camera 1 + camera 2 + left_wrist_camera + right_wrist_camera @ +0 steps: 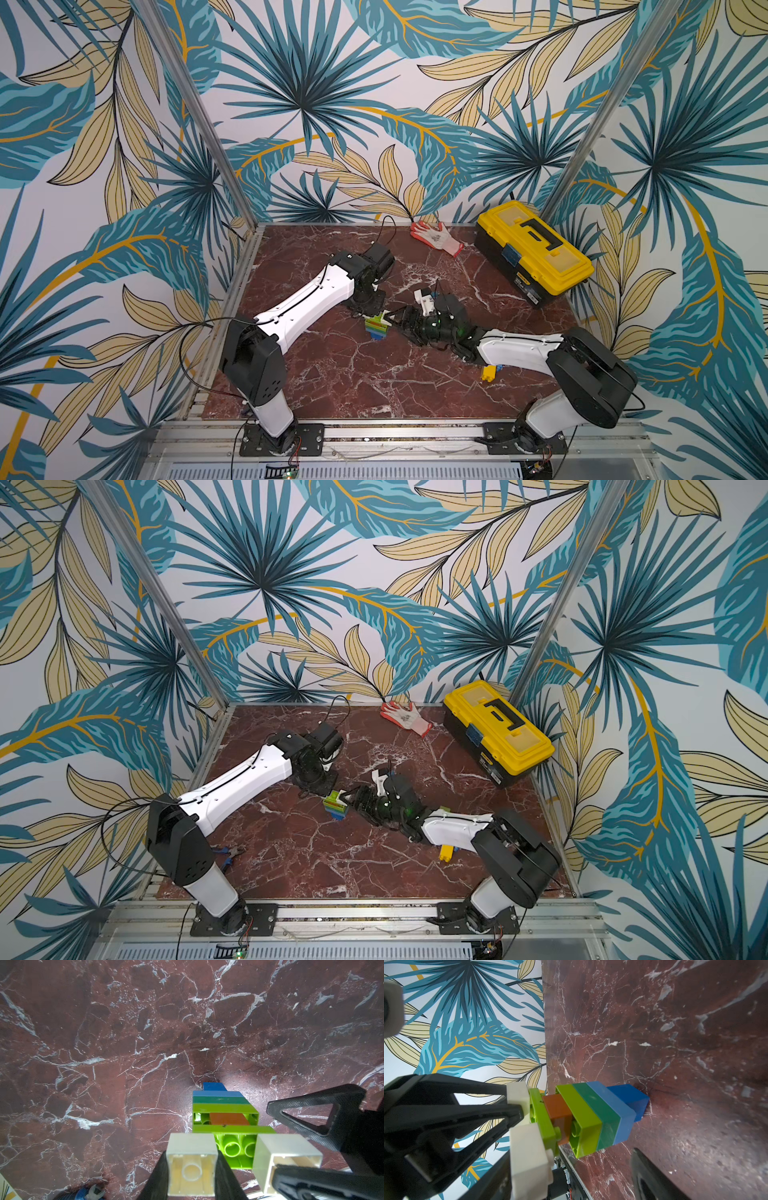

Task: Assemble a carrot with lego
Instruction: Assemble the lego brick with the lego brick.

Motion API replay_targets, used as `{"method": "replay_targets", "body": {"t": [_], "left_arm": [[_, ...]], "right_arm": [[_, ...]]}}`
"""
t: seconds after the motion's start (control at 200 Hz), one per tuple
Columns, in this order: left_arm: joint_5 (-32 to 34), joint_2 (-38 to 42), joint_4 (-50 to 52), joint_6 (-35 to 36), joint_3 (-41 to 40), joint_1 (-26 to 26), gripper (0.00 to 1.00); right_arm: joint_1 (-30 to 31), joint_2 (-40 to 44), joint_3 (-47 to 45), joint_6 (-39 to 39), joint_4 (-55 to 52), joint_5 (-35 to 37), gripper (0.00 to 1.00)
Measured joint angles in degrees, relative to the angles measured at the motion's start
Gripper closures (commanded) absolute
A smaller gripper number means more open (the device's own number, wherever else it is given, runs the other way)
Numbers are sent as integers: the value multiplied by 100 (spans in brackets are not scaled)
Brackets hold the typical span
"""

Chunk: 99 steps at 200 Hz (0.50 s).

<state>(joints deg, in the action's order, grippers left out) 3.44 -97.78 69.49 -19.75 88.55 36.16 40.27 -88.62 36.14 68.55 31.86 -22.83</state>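
Left wrist view puts the left gripper point(192, 1167) clamped tight on one cream brick point(191, 1145), its black fingers point(158, 1178) pressed to both sides. That brick caps the lego stack point(591, 1118), which runs away from the fingertips down to the marble tabletop point(104, 1043). Below the cap come a lime plate point(544, 1126) and an orange brick point(556, 1107), then lime, dark green and pale blue layers on a single narrow blue brick point(629, 1101). The right gripper point(394, 319) faces it from the opposite side, jaws wide, straddling the second cream brick point(286, 1153) just beside the first. I judge it grips nothing.

My worry is the shape. The stack is widest at the top and stands on one small foot. Any sideways drag from the clamped gripper could topple it, or crack it at the orange brick, which looks the thinnest joint. If I close the right jaws off-centre, the two arms would twist the top against each other and could pop a cream brick off its studs. Both sets of fingers are also very near one another.

I cannot tell whether either cream brick is fully seated, nor whether the right gripper's nearer finger touches its brick. The blue foot sits in shadow. In both top views the stack is small and half covered. A yellow brick point(490, 372), well behind the right gripper under its forearm, is partly hidden.
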Motion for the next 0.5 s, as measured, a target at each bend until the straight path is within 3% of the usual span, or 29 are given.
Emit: {"method": "replay_targets", "body": {"t": [0.496], "left_arm": [[-4, 7, -33, 0, -57, 0, 85]], "right_arm": [[-4, 0, 0, 0, -2, -17, 17]]}}
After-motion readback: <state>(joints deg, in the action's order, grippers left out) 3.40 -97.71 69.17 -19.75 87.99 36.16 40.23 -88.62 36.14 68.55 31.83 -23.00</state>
